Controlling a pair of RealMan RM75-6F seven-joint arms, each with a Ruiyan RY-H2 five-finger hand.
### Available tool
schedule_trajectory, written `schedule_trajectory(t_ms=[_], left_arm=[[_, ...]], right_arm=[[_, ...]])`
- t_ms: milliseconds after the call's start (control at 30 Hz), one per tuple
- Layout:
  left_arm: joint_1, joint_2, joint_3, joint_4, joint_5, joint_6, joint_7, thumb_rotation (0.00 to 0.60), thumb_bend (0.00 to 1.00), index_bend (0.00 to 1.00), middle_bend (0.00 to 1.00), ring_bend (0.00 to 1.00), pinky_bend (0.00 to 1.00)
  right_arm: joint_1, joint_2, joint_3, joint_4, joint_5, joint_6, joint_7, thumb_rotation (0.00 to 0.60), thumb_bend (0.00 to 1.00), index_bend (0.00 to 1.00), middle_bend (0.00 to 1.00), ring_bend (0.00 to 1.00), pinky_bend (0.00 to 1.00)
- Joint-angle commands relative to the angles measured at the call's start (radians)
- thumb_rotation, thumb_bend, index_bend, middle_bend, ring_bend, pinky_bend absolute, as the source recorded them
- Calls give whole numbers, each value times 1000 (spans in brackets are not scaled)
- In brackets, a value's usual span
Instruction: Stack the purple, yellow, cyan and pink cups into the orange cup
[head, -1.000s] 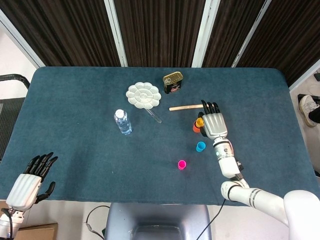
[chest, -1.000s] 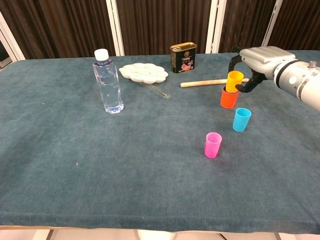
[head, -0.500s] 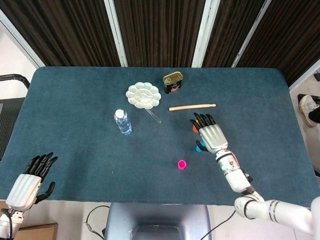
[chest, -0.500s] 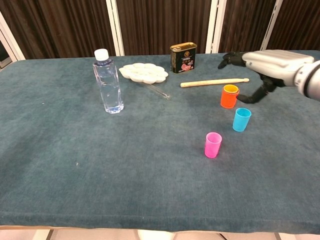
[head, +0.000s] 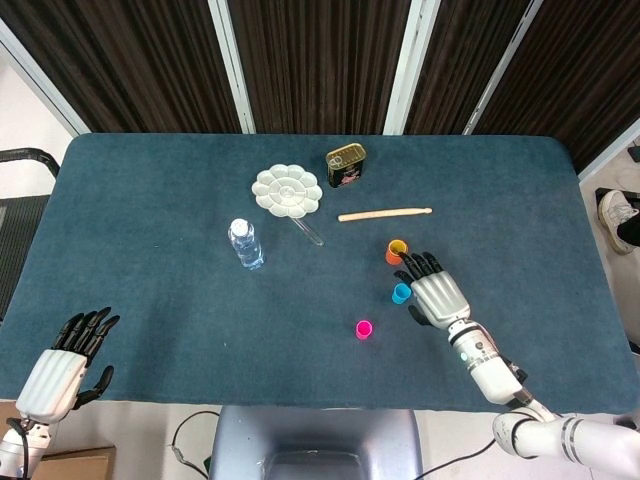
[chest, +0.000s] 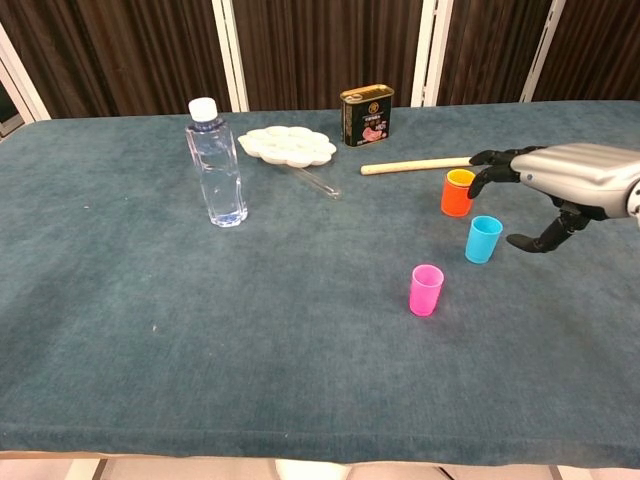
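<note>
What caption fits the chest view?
Open right hand nears the cyan cup, beside the orange cup.

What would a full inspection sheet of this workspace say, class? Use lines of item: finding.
Surface: table under a dark teal cloth.
Job's things: yellow cup nested in the orange cup; cyan cup and pink cup stand apart, upright; purple cup not visible.
Clutter: water bottle, white paint palette, tin can, wooden stick, clear tube.
Hands: right hand open beside the cyan cup; left hand open off the table's near corner.
Cables: two below the near edge.
Surroundings: dark curtains, a shoe at right.
</note>
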Motion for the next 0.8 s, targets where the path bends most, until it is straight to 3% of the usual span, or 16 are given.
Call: schedule_trajectory(t_ms=[33,633,800], left_arm=[[-2,1,-1,1,-1,-2,-3,600,460,0,0,0,74],[-1,3,-1,0,-1,2,-9,600,459,0,0,0,74],[0,5,0,2,2,6,-14,600,460,0,0,0,74]], right_arm=[[14,-35,14,51,24,-30,6,600,494,359,0,0,0],[24,-112,38,134,50,-29,-8,600,495,549,6,0,0],[16,-103,75,109,28,23,38,600,495,580,28,0,0]])
